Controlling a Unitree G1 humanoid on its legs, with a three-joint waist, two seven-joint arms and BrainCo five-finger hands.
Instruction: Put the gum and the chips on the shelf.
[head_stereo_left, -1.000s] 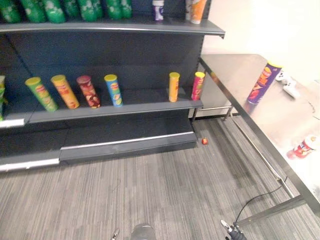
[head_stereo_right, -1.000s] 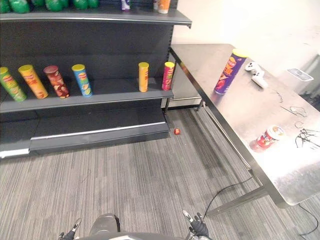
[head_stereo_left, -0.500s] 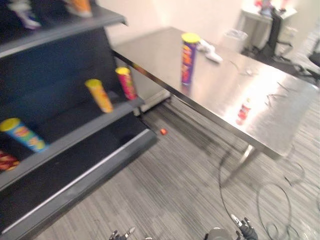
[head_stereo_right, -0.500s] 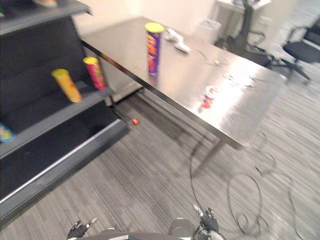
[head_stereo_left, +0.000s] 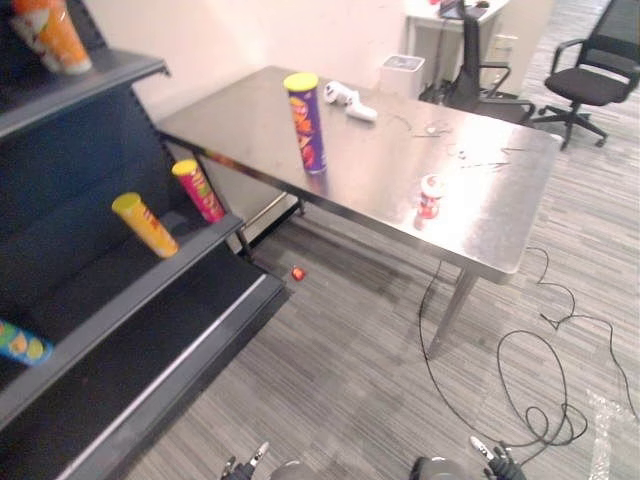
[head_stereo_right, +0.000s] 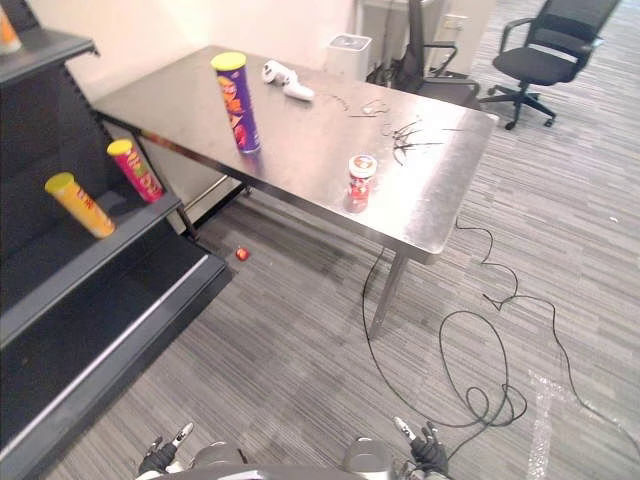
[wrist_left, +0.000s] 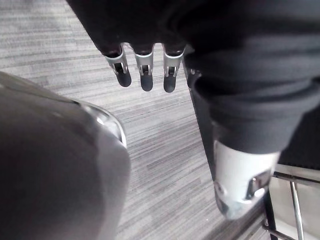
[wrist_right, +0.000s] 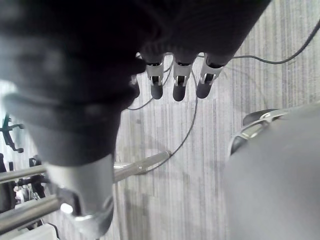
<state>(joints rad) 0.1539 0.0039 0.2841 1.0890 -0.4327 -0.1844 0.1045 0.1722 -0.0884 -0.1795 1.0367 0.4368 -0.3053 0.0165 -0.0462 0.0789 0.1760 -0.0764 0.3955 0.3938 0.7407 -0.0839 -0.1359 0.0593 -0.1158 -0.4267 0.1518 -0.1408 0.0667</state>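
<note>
One chips can (head_stereo_left: 305, 122) and one gum tub (head_stereo_left: 430, 196) stand on the bench (head_stereo_left: 250, 110); left hand (wrist_left: 145, 70) and right hand (wrist_right: 181, 80) hang empty, fingers relaxed.

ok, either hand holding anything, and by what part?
Nothing is held. Left hand and right hand hang open above the floor; chips and gum stand on the table.

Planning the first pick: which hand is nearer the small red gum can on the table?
Right. The right hand hangs low, nearly in line with the gum can; the left hand hangs equally low but farther off to the side.
</note>
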